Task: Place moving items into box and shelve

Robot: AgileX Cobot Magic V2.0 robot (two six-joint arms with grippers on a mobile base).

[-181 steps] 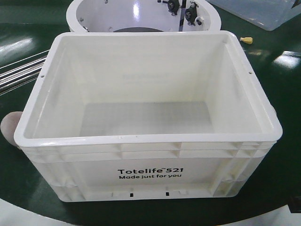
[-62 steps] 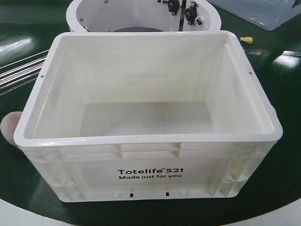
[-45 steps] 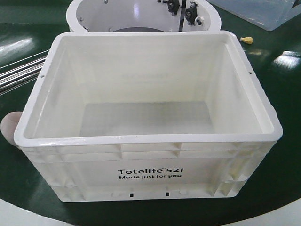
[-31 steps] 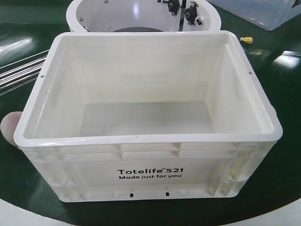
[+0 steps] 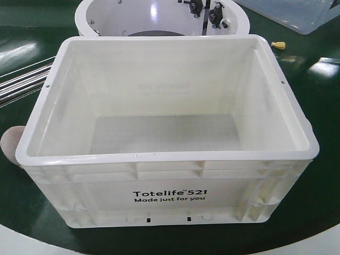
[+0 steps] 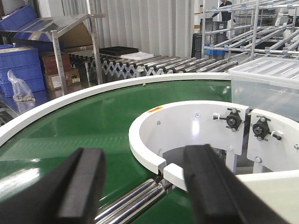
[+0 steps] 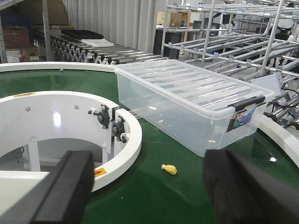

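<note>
The box (image 5: 168, 197), a large white tote printed "Totelife 521", stands in the middle of the front view with nothing inside. One moving item, a dusty pink ball (image 5: 9, 144), peeks out at the box's left side on the green surface, mostly hidden. My left gripper (image 6: 145, 186) is open above the rollers, with nothing between its black fingers (image 6: 83, 184). My right gripper (image 7: 152, 191) is open over the green surface, also holding nothing. Neither gripper appears in the front view.
A round white tub (image 5: 159, 18) stands behind the box, also seen as the round white tub (image 6: 154, 135) from the left wrist. A clear lidded bin (image 7: 187, 100) sits at the back right. A small yellow piece (image 7: 169, 169) lies on the belt. Steel rollers (image 5: 21, 82) run at the left.
</note>
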